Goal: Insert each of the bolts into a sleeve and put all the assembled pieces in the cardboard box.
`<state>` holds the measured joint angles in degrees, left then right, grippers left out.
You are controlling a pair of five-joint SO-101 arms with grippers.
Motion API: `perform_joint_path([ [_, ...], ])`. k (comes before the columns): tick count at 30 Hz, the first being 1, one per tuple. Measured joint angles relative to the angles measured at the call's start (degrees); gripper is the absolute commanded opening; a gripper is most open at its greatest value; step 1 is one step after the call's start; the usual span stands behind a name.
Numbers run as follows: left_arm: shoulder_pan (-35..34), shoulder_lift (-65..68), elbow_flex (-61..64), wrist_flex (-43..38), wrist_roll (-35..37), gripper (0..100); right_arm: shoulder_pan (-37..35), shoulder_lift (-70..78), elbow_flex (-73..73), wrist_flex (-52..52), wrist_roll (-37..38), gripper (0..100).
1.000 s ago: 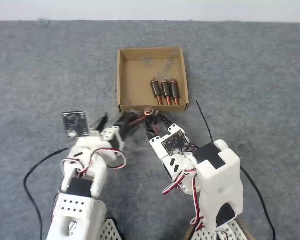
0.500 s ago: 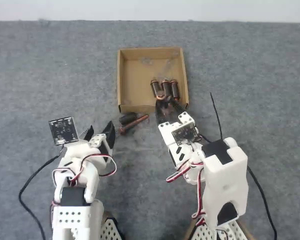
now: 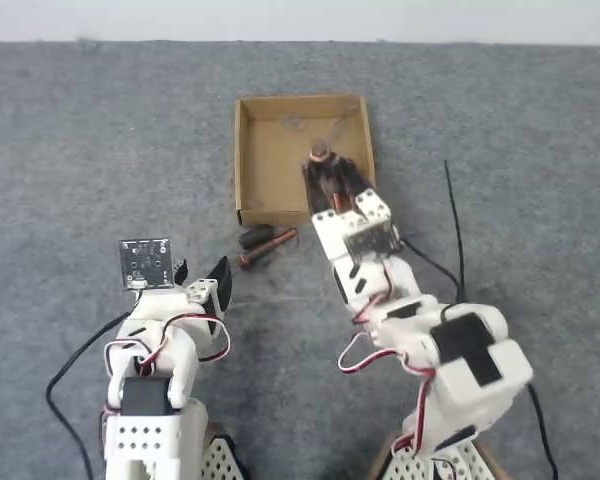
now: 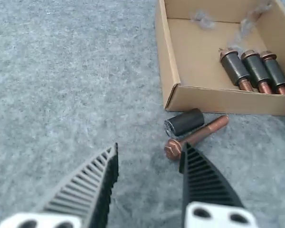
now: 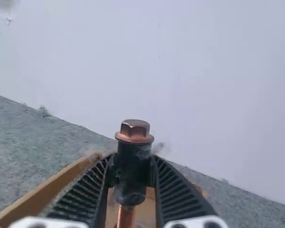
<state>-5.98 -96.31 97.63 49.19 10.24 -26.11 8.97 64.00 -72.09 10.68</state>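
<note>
A joined piece (image 5: 134, 137) is being held by the right hand (image 5: 131, 167), one bolt (image 4: 199, 134) and sleeve (image 4: 184, 122) being left near the wide left hand (image 4: 150, 148).

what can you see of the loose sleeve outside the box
The sleeve is a short, dark, matte cylinder with one hollow end showing. It lies empty on its side on the grey mat, just outside the box near a corner. The loose copper bolt lies right beside it, seemingly touching. No gripper holds it; the open left gripper is nearby.
</note>
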Motion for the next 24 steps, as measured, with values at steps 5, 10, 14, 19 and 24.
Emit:
perform_joint_path([
  [5,0.00,0.00,0.00,0.00,-0.09,20,0.00,-3.08,-7.56,17.05,0.00,0.7],
  [10,0.00,0.00,0.00,0.00,-0.09,20,0.88,-3.08,-17.41,33.67,0.00,0.7],
  [14,0.00,0.00,0.00,0.00,-0.18,20,2.81,-1.05,-26.11,45.27,0.00,0.7],
  [19,0.00,0.00,0.00,0.00,-0.18,20,4.75,5.19,-35.96,57.67,0.00,0.7],
  [24,0.00,0.00,0.00,0.00,-0.18,20,7.30,11.16,-46.33,70.33,0.00,0.7],
])
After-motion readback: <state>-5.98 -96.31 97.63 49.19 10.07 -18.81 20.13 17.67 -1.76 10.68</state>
